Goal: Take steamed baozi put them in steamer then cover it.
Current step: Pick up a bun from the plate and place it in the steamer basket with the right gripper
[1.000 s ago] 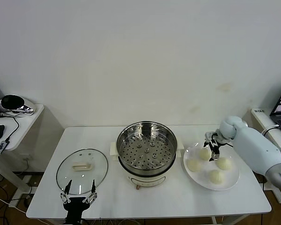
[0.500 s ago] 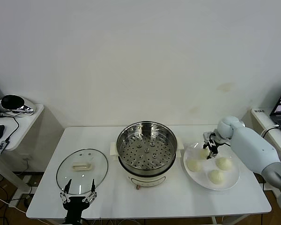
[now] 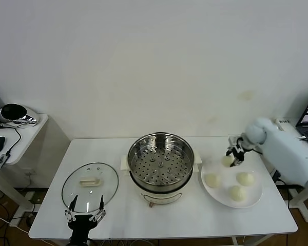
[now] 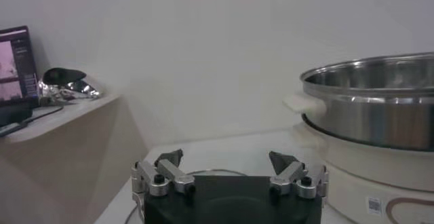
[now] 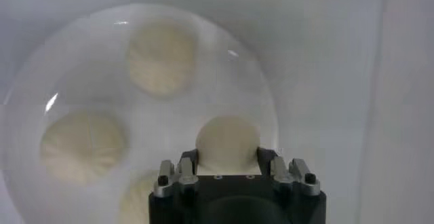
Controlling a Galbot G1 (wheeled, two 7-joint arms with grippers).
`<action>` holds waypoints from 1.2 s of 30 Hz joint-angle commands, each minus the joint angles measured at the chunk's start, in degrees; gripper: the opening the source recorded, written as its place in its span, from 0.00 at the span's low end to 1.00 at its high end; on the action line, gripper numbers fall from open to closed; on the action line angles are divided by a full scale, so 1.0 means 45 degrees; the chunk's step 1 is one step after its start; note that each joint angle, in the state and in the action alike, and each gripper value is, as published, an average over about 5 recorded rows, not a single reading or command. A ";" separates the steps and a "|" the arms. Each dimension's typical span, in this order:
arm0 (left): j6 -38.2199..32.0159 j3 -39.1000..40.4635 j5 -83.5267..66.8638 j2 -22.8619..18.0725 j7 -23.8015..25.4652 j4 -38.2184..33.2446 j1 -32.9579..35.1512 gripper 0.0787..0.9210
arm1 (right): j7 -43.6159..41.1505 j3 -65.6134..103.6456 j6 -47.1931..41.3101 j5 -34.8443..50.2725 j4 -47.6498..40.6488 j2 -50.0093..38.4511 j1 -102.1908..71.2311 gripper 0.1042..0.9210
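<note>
Head view: the right gripper (image 3: 232, 159) is clamped on one steamed baozi (image 3: 228, 161) lifted just above the white plate (image 3: 256, 194), three more lying on it, while the steamer (image 3: 160, 159) stands open mid-table, the cover (image 3: 90, 185) lies flat to its left, and the left gripper (image 3: 85, 209) waits spread wide near the table's front edge. Left wrist view: those fingers (image 4: 167, 170) stand apart, holding nothing, beside the steamer's wall (image 4: 369, 110). Right wrist view: the bun (image 5: 228, 142) sits pinched at its sides; it looks soft, light and easily dented, so a gentle hold across its widest part seems wisest.

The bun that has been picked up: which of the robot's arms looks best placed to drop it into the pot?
The right. Its end effector is shut on a baozi lifted above the plate, beside the steamer. The left end effector hangs open by the cover, across the steamer from the plate.
</note>
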 commanded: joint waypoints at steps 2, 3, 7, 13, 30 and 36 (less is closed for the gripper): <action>0.0008 0.0020 -0.0009 0.0024 0.0001 -0.0206 0.0010 0.88 | -0.0139 -0.2650 -0.0158 0.2678 0.1806 -0.1091 0.3780 0.55; 0.0007 0.0038 -0.0011 0.0021 -0.0002 -0.0251 0.0019 0.88 | -0.0132 -0.3040 -0.0158 0.3031 0.1860 -0.0933 0.4383 0.55; -0.0002 0.0066 -0.0015 0.0026 -0.0014 -0.0359 0.0060 0.88 | -0.0027 -0.4244 -0.0166 0.4159 0.2112 -0.0056 0.5954 0.56; -0.0010 -0.0045 -0.0068 0.0111 -0.0051 -0.0418 0.0099 0.88 | 0.0445 -0.5593 0.0298 0.5468 0.2418 0.1725 0.6817 0.56; -0.0010 -0.0422 -0.0099 -0.0150 -0.0109 -0.0474 0.0058 0.88 | 0.1267 -0.7214 0.5411 0.2237 0.1287 0.5924 0.5629 0.57; -0.0011 -0.0479 -0.0098 -0.0218 -0.0121 -0.0456 0.0038 0.88 | 0.1692 -0.7172 0.6485 0.0865 0.0723 0.6263 0.5005 0.57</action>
